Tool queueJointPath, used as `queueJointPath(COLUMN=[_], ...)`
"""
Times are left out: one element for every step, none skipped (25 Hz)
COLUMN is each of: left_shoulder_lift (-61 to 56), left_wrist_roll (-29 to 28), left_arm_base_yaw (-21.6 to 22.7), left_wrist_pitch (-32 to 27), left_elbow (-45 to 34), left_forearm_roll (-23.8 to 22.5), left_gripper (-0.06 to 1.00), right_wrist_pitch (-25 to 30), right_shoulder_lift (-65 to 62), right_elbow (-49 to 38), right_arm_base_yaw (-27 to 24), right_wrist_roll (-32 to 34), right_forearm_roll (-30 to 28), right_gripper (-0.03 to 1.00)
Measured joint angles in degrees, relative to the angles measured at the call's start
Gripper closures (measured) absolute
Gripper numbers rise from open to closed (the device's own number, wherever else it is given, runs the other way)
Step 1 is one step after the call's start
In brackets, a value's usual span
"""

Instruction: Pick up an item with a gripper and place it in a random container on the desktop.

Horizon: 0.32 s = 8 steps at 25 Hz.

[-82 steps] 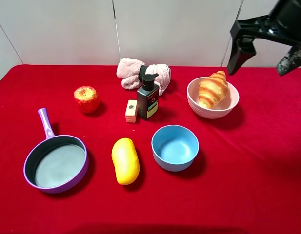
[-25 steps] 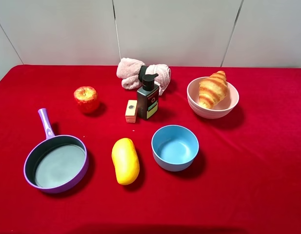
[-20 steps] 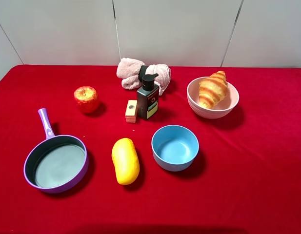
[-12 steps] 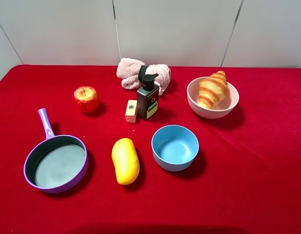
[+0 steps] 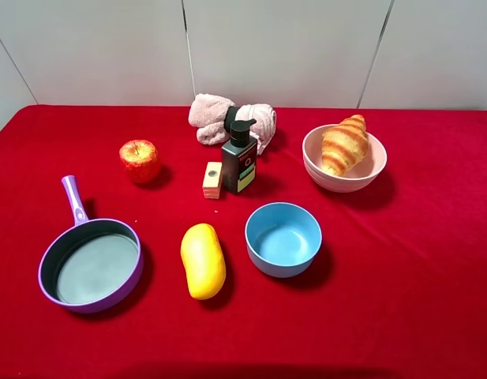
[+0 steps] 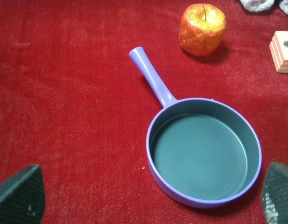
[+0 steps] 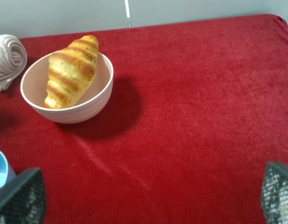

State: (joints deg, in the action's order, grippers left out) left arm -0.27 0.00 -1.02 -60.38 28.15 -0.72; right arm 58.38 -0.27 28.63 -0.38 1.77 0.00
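The golden-brown croissant (image 5: pixel 343 144) lies tilted inside the pale pink bowl (image 5: pixel 361 180) at the back right of the red cloth desktop (image 5: pixel 417 260). One end of it sticks up over the rim. The right wrist view shows the croissant (image 7: pixel 69 72) in the pink bowl (image 7: pixel 83 109). My right gripper (image 7: pixel 148 200) is open and empty, set well back from the bowl, with its fingertips (image 7: pixel 20 196) at the frame corners. My left gripper (image 6: pixel 148 198) is open and empty set back from the purple pan (image 6: pixel 204 151). Neither arm shows in the exterior high view.
A purple pan (image 5: pixel 91 264) sits front left, a yellow mango (image 5: pixel 202 260) and a blue bowl (image 5: pixel 282 238) in the middle. An apple (image 5: pixel 140 160), a wooden block (image 5: pixel 212 180), a dark pump bottle (image 5: pixel 240 162) and a rolled pink towel (image 5: pixel 227 118) stand behind them.
The right arm, seen at the top right earlier, has left the exterior high view. Nothing on the desktop has moved over the last second.
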Motion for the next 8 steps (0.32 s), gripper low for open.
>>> queueJointPath(left_shoulder_lift=[0.0, 0.0, 0.0, 0.0, 0.0, 0.0, 0.0, 0.0], left_wrist_roll=[0.0, 0.0, 0.0, 0.0, 0.0, 0.0, 0.0, 0.0], left_arm_base_yaw=[0.0, 0.0, 0.0, 0.0, 0.0, 0.0, 0.0, 0.0], left_wrist_pitch=[0.0, 0.0, 0.0, 0.0, 0.0, 0.0, 0.0, 0.0], left_elbow=[0.0, 0.0, 0.0, 0.0, 0.0, 0.0, 0.0, 0.0], left_forearm_roll=[0.0, 0.0, 0.0, 0.0, 0.0, 0.0, 0.0, 0.0], left_gripper=[0.03, 0.03, 0.03, 0.03, 0.03, 0.03, 0.03, 0.03], right_wrist_pitch=[0.0, 0.0, 0.0, 0.0, 0.0, 0.0, 0.0, 0.0], right_shoulder_lift=[0.0, 0.0, 0.0, 0.0, 0.0, 0.0, 0.0, 0.0], right_elbow=[0.0, 0.0, 0.0, 0.0, 0.0, 0.0, 0.0, 0.0], right_arm_base_yaw=[0.0, 0.0, 0.0, 0.0, 0.0, 0.0, 0.0, 0.0], right_wrist_roll=[0.0, 0.0, 0.0, 0.0, 0.0, 0.0, 0.0, 0.0], right_forearm_roll=[0.0, 0.0, 0.0, 0.0, 0.0, 0.0, 0.0, 0.0], right_gripper=[0.28, 0.28, 0.28, 0.28, 0.28, 0.28, 0.28, 0.28])
